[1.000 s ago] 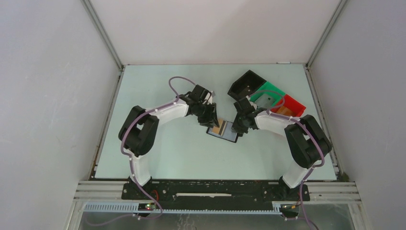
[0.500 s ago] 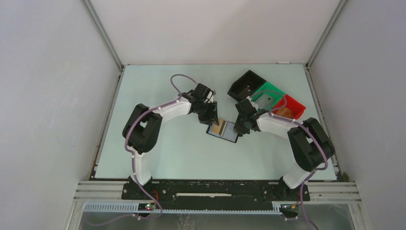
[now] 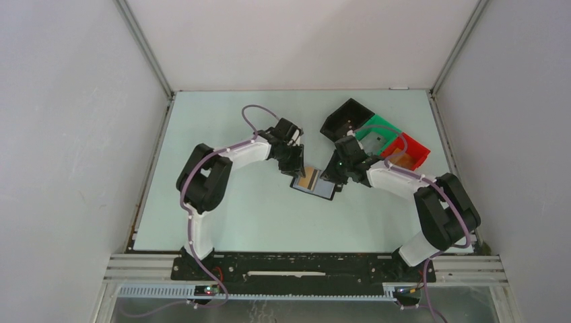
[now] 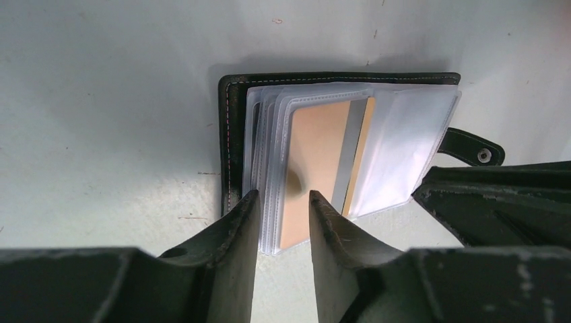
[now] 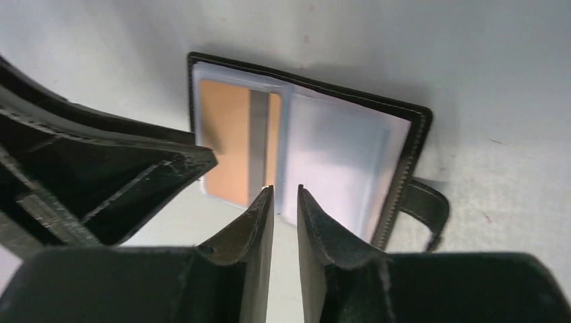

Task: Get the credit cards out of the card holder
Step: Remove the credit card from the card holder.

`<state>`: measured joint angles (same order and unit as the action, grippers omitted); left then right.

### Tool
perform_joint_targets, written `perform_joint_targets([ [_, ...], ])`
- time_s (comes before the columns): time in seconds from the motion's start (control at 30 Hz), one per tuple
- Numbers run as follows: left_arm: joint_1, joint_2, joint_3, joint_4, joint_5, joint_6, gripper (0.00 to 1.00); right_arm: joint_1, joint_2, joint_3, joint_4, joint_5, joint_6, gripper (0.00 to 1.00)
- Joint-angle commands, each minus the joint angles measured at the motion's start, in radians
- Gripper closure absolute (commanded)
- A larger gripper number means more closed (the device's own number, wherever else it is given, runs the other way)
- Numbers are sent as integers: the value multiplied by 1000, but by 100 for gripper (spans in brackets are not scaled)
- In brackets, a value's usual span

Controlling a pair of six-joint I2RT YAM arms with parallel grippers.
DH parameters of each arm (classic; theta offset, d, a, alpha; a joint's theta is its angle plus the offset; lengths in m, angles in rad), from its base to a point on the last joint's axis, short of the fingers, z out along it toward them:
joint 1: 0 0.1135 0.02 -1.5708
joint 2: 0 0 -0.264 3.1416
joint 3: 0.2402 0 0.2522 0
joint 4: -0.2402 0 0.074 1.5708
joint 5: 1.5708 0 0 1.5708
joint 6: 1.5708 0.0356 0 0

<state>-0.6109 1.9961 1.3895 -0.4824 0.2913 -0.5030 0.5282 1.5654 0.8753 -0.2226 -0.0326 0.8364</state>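
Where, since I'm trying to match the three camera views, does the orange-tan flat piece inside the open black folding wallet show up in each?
Top external: the orange-tan flat piece is small, near the centre of the frame.
Left wrist: the piece is large, at centre.
Right wrist: the piece is at upper left, under a clear sleeve.
Shared landmark: the black folding wallet lying open around it.

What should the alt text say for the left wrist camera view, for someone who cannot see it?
An open black card holder lies on a pale table, its clear sleeves showing an orange-tan card. The left gripper fills the foreground, jaws apart at the sleeves' near edge; the right gripper intrudes from the right.
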Motion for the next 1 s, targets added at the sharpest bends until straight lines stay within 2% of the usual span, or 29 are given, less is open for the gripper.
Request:
perform_joint_targets([
  [0.0, -6, 8, 21, 12, 13, 17, 66, 4, 11, 4, 108, -75, 75, 72],
  [0.13, -9, 21, 12, 22, 37, 18, 71, 0, 51, 4, 143, -107, 119, 72],
  [0.47, -8, 23, -10, 22, 34, 8, 100, -54, 77, -125, 287, -165, 188, 71],
  [0.97, -9, 26, -37, 30, 38, 4, 100, -87, 121, -232, 522, -263, 254, 72],
])
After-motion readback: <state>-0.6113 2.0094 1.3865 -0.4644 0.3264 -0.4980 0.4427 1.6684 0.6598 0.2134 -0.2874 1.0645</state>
